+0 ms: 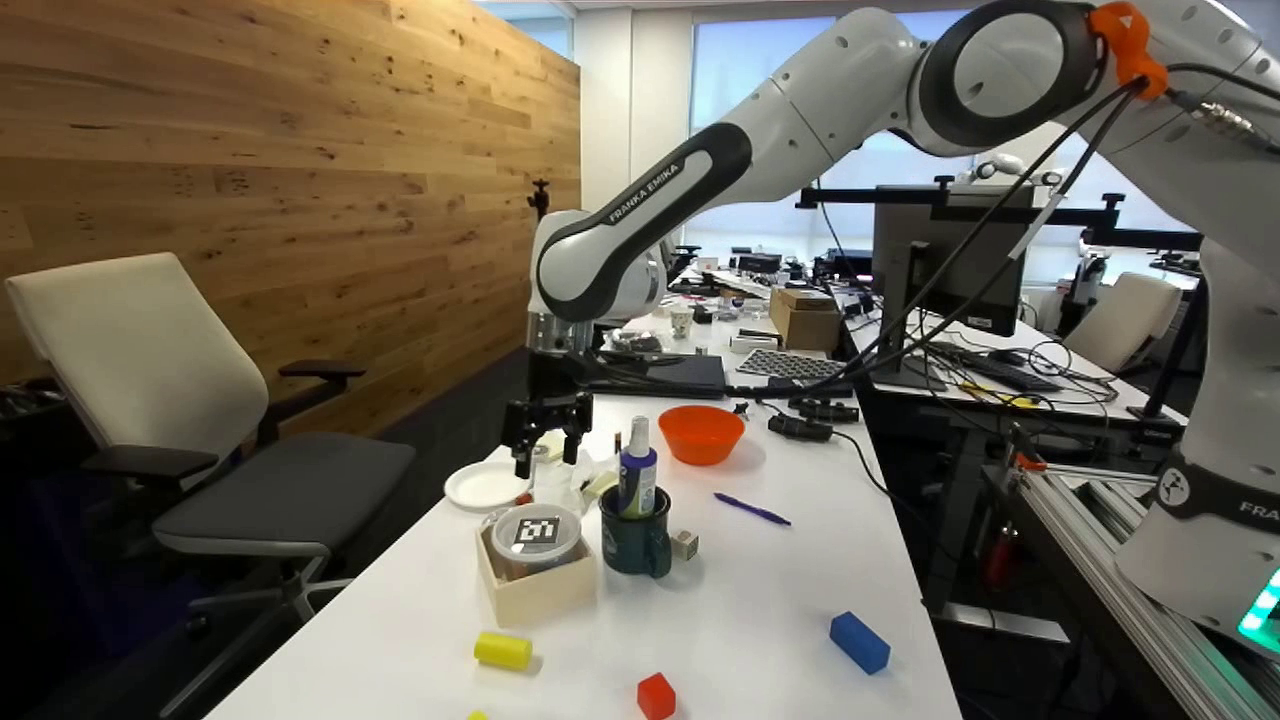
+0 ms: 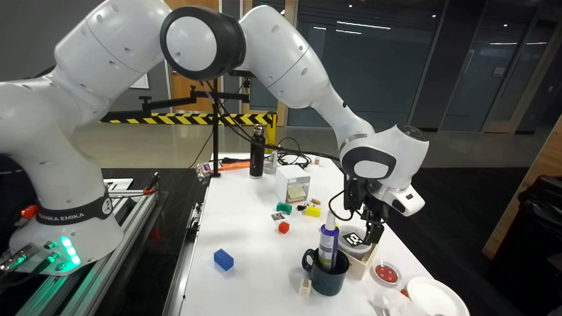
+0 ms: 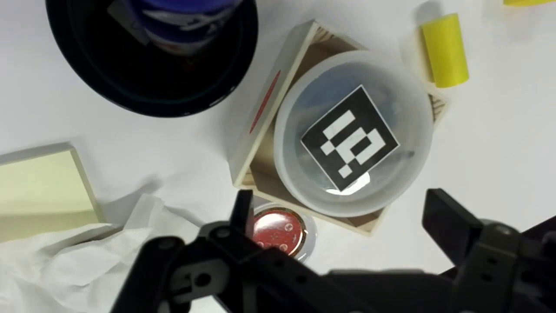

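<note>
Observed pincer (image 3: 338, 208) spread wide, released, hanging above the table (image 1: 760, 600); in the wrist view, found tub (image 3: 354, 134) below and ahead of the fingertips (image 3: 447, 217), roughly in line with the gap, apart from both. Noted tub seated in box (image 1: 548, 597); also mug (image 1: 635, 550) beside box, with bottle (image 1: 637, 485) standing inside; red tin (image 3: 282, 230) just beside box, partly hidden by one fingertip; yellow cylinder (image 3: 446, 50) near box's opposite side.

White arm (image 2: 287, 59), black end effector (image 1: 547, 460)
</note>
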